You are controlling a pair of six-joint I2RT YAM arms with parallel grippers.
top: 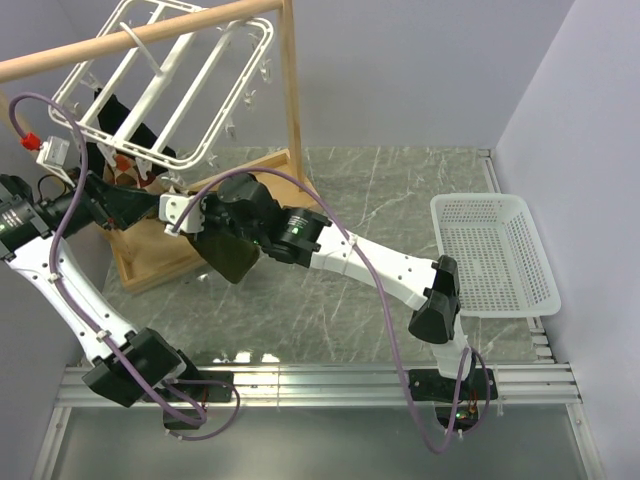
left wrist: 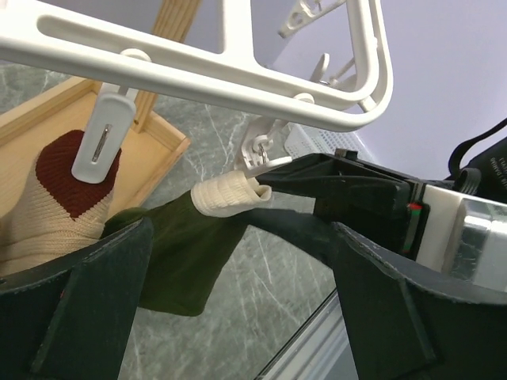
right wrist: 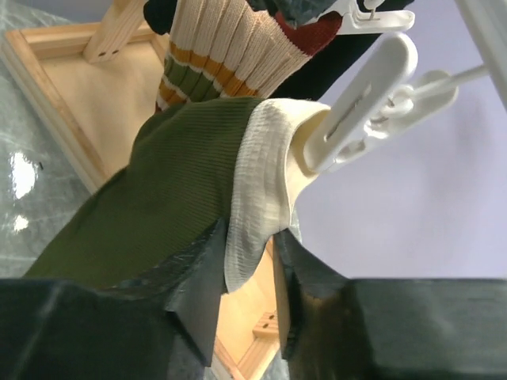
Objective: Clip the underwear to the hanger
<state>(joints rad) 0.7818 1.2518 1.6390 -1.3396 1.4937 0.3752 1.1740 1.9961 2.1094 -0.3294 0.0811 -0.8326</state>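
The underwear [top: 232, 255] is an olive-green cloth with a cream band [right wrist: 261, 174], and it hangs below the white hanger [top: 170, 70]. A white clip [right wrist: 356, 103] of the hanger bites the top of the cream band. My right gripper [right wrist: 249, 245] is open a little. The band's lower edge hangs between its jaws, against the left finger, with a gap to the other. In the left wrist view the underwear [left wrist: 182, 253] hangs ahead of my left gripper [left wrist: 238, 317], which is wide open with nothing between its fingers.
A cream garment with a dark red patch [left wrist: 63, 182] hangs from a neighbouring clip [left wrist: 99, 142]. The hanger hangs on a wooden rail stand [top: 290, 90] with a tray base [top: 150, 255]. A white mesh basket [top: 495, 255] sits at the right.
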